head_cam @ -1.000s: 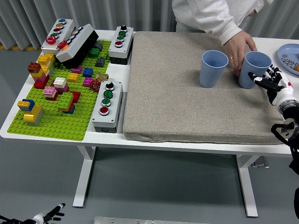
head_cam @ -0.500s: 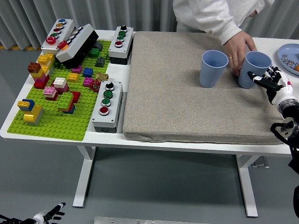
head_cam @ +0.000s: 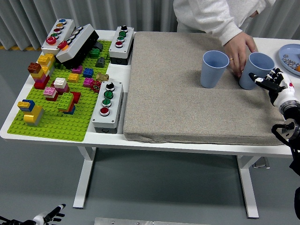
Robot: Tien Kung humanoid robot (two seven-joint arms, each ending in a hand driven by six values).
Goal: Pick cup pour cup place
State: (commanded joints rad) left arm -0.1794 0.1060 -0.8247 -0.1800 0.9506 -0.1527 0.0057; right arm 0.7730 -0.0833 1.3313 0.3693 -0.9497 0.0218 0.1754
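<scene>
Two light blue cups stand upright on the beige mat. The left cup stands alone. The right cup has a person's hand resting on its far left side. My right hand is at the right cup's near right side, fingers closing around it. My left hand hangs low at the bottom left, below the table, fingers relaxed.
A green baseplate with several coloured bricks fills the table's left. Button boxes line the mat's left edge. A blue plate with small items sits at the far right. The person stands at the far side.
My right hand has shifted slightly down and right beside the right cup. The person's hand stays on the cup.
</scene>
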